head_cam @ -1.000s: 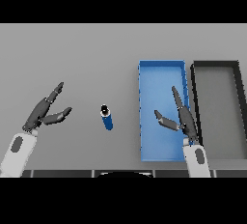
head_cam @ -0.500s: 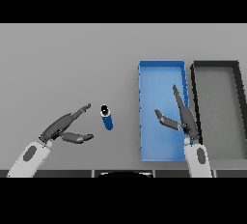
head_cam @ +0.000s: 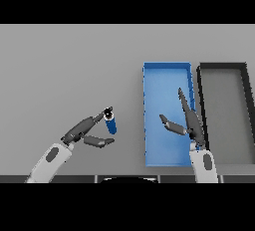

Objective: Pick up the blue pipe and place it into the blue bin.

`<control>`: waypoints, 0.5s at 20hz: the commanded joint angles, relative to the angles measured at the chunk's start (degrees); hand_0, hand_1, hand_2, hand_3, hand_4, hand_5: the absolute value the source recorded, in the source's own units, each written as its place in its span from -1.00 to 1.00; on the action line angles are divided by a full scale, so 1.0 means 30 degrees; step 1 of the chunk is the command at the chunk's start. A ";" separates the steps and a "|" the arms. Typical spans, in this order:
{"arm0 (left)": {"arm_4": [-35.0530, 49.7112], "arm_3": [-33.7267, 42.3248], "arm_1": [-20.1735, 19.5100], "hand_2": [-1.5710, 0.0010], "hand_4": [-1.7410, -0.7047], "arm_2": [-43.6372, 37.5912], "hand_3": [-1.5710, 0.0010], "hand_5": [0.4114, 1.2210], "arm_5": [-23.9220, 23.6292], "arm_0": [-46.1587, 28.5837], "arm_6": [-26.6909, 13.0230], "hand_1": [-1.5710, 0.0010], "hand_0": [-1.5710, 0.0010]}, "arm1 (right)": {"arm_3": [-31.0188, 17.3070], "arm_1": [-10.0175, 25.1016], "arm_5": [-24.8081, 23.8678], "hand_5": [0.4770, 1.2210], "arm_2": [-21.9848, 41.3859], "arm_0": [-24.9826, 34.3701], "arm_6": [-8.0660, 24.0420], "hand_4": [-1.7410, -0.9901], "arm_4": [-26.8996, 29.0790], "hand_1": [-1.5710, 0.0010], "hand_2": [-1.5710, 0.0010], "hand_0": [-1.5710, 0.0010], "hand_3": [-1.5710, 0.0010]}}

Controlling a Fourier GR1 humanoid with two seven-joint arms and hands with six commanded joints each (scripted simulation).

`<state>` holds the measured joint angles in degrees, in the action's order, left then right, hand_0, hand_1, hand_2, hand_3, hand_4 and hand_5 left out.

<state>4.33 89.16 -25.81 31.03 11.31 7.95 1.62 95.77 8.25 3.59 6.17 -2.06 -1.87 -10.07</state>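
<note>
A plain grey desk fills the view. The left hand reaches in low, fingers straight and spread from the thumb, holding nothing; its fingertips touch or nearly touch the top end of the blue pipe, which stands on the desk between them. To the right of the pipe sits the blue bin, nothing visible inside, with a dark bin beside it. The right hand hovers open over the blue bin, idle. By my reading the task is barely started: the pipe is not yet grasped, and lifting, carrying and dropping it in all remain.
</note>
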 commanded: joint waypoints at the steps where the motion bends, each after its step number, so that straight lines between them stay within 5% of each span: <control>1: -0.0008 -0.0433 0.0466 1.00 0.19 -0.0009 1.00 -0.81 -0.0142 0.0281 -0.0034 1.00 1.00 | 0.0153 0.0018 0.0086 -0.79 0.0075 -0.0186 -0.0049 0.43 0.0000 1.00 1.00 1.00 1.00; 10: -0.0551 -0.3530 0.3056 0.93 0.20 0.0102 0.98 -0.68 -0.0859 0.1161 0.1739 1.00 1.00 | 0.0117 0.0076 -0.0015 -0.81 -0.0103 -0.0403 -0.0130 0.46 0.0037 1.00 1.00 1.00 1.00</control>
<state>2.68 78.58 -16.63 31.34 8.74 11.44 6.88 96.12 8.46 3.55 5.87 -3.26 -2.17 -9.96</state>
